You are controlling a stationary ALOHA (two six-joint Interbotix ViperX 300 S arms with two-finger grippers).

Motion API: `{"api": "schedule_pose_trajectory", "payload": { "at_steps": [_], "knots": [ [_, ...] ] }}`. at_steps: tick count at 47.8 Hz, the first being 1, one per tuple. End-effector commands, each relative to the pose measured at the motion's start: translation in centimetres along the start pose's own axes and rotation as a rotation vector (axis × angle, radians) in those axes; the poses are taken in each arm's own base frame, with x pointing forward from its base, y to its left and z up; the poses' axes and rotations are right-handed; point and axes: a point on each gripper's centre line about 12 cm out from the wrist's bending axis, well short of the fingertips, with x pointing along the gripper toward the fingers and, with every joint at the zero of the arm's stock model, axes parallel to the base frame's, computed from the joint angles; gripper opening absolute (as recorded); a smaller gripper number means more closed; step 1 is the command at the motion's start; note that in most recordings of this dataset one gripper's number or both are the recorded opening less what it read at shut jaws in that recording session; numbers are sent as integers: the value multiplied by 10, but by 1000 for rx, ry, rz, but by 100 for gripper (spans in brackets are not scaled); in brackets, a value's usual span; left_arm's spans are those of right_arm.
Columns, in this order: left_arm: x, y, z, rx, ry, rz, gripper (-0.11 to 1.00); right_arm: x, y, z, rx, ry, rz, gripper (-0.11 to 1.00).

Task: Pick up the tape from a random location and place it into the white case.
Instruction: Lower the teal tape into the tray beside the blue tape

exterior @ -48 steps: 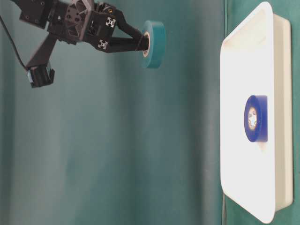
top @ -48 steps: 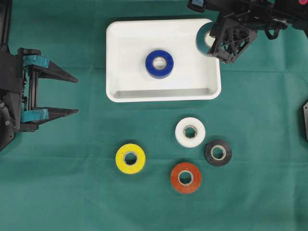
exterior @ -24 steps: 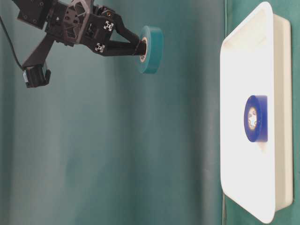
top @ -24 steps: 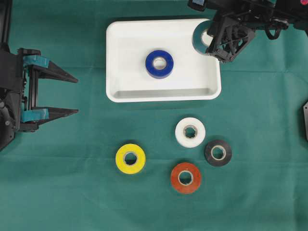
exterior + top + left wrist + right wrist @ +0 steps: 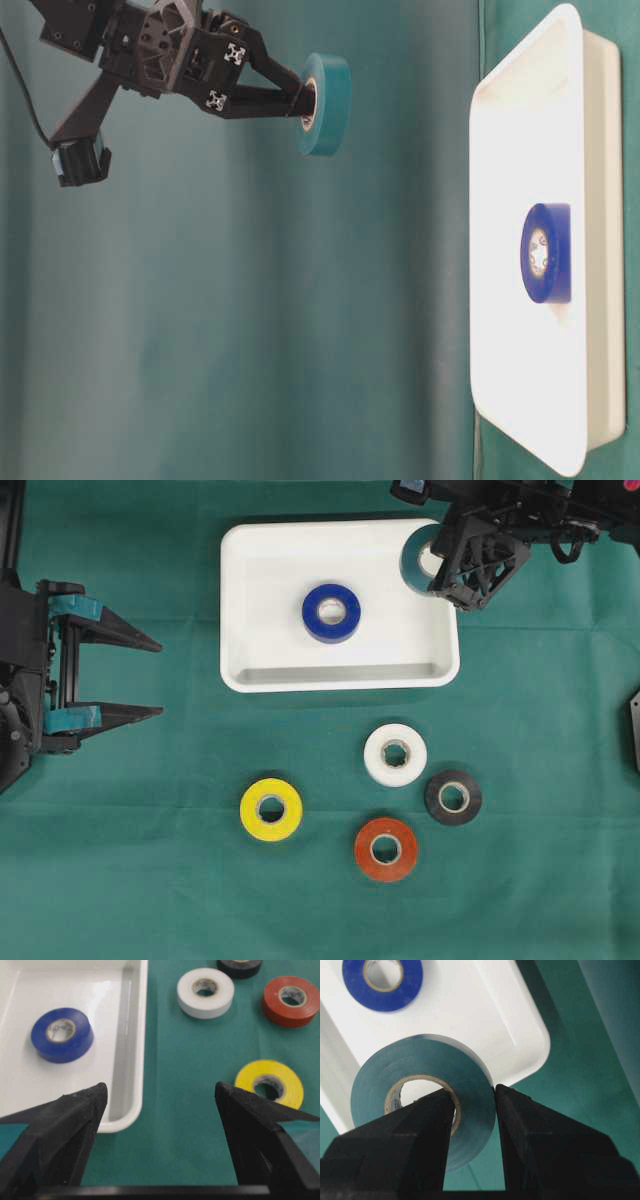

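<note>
Right claw [image 5: 474, 1110], lower centre of its wrist view: clenched on the teal tape [image 5: 422, 1092], one finger through the core, one outside. White case [image 5: 485, 1015] beyond, corner directly beneath the roll, well apart vertically. Left claw [image 5: 140, 676], far left overhead: spread, idle.

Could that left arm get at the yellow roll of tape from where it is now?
Probably yes. The left gripper stands open and holds nothing, and the yellow tape lies flat on bare green cloth, apart from the red tape and white tape. Nothing lies between them.
</note>
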Motion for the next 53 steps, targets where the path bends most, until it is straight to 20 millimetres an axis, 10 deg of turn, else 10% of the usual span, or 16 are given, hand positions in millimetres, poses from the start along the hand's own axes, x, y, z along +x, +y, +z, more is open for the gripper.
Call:
{"api": "schedule_pose_trajectory", "payload": {
  "at_steps": [1,32,53],
  "knots": [
    [0,1,5,-2,-15,2,85,-10,-2,5,9,-32,6,29],
    [0,1,5,-5,-17,2,85,-5,-1,2,6,-23,5,29],
    [0,1,4,-7,-14,2,85,58,13,-10,-24,14,28,29]
  ]
}}
